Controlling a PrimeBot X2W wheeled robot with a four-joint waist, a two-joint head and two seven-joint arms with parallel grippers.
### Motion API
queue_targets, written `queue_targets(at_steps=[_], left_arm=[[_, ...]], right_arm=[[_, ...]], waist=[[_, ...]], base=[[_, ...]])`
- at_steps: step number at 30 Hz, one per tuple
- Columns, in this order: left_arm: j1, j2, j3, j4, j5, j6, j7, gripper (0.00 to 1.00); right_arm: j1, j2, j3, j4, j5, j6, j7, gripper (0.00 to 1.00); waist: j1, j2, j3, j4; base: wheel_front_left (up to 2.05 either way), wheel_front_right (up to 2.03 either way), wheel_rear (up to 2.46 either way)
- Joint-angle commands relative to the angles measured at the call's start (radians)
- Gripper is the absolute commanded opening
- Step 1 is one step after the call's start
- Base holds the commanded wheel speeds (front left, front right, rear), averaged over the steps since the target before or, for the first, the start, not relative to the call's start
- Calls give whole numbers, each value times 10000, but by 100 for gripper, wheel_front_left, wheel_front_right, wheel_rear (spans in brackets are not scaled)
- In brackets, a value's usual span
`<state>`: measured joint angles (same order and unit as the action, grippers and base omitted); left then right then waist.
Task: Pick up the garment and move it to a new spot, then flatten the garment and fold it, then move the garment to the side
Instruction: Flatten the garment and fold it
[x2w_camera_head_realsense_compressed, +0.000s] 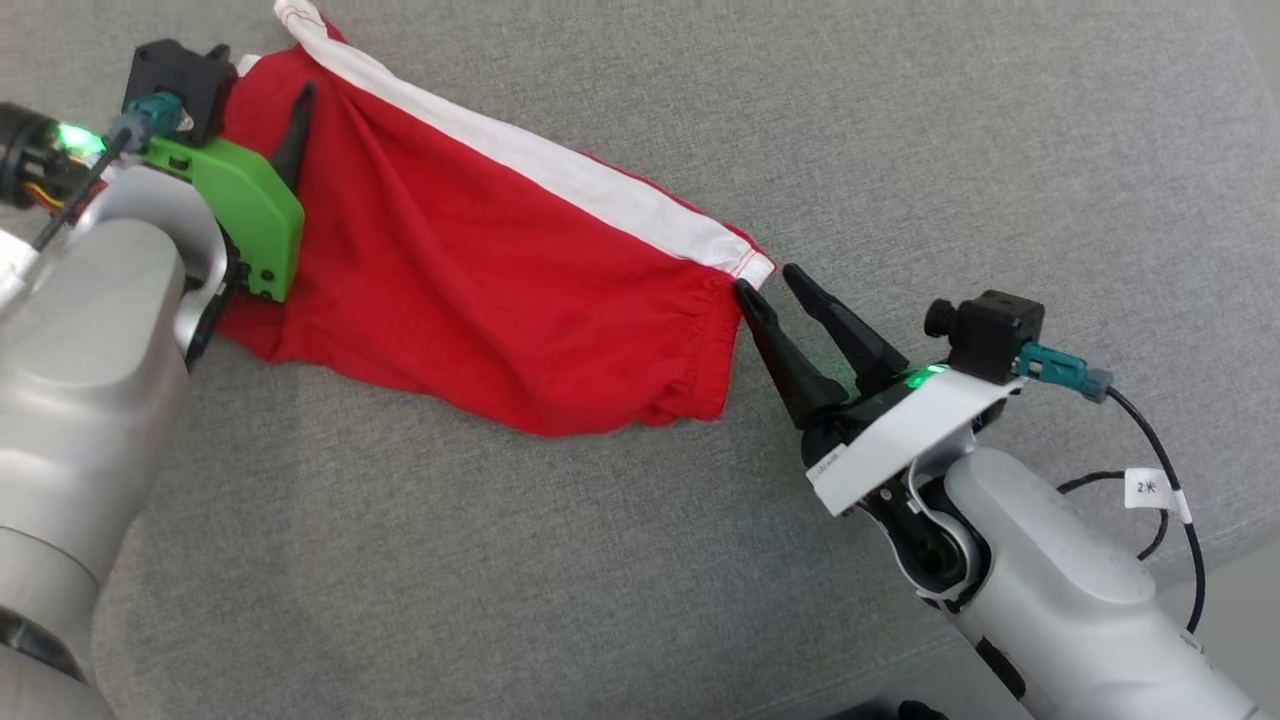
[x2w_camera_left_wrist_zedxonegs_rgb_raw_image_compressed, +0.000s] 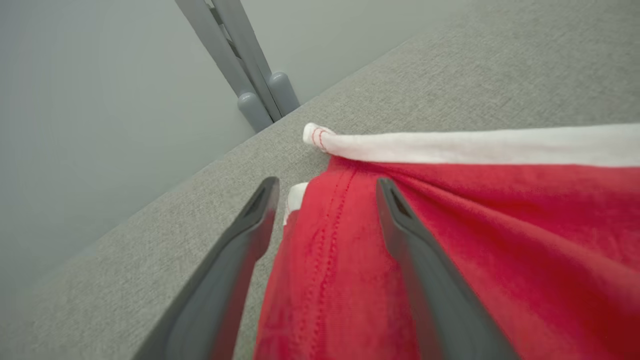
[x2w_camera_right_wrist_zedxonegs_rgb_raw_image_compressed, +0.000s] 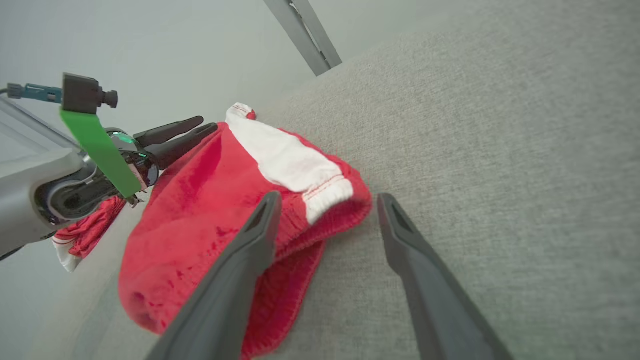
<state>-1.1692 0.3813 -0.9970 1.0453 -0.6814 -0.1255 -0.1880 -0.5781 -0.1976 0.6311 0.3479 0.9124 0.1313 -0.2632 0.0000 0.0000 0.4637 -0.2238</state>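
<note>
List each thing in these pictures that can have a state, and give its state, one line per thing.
garment: lying stretched out on the grey surface, wrinkled, not gripped.
left gripper: open, fingers astride one end of the garment.
right gripper: open, fingertips at the garment's other end.
far part of the garment: bunched up, seen past the left gripper in the right wrist view.
</note>
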Motion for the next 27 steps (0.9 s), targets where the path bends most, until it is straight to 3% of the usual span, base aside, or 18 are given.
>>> queue_targets(at_steps=[1,12,16,27], left_arm=[[347,-109,95,156,-130,94,-157,100],[1594,-846,704,1019,-855,400,-700,100],[1674,-912,824,1120,-775,748,-777,100],[2205,-1220,922,1910,-1023,980,-492,100]], right_arm=[[242,-36,-194,54,-287,-11,-18,100],[1131,151,-2150,302,-2593,-11,-18,100],[1240,275,-2484,338,-3000,-11,-19,100],[1357,358,-2747,455,-3349,-11,-19,100]], waist=[[0,0,-299,148],[0,0,-842,459],[0,0,-862,503],[0,0,-985,572]], base=[[0,0,0],[0,0,0],[0,0,0],[0,0,0]])
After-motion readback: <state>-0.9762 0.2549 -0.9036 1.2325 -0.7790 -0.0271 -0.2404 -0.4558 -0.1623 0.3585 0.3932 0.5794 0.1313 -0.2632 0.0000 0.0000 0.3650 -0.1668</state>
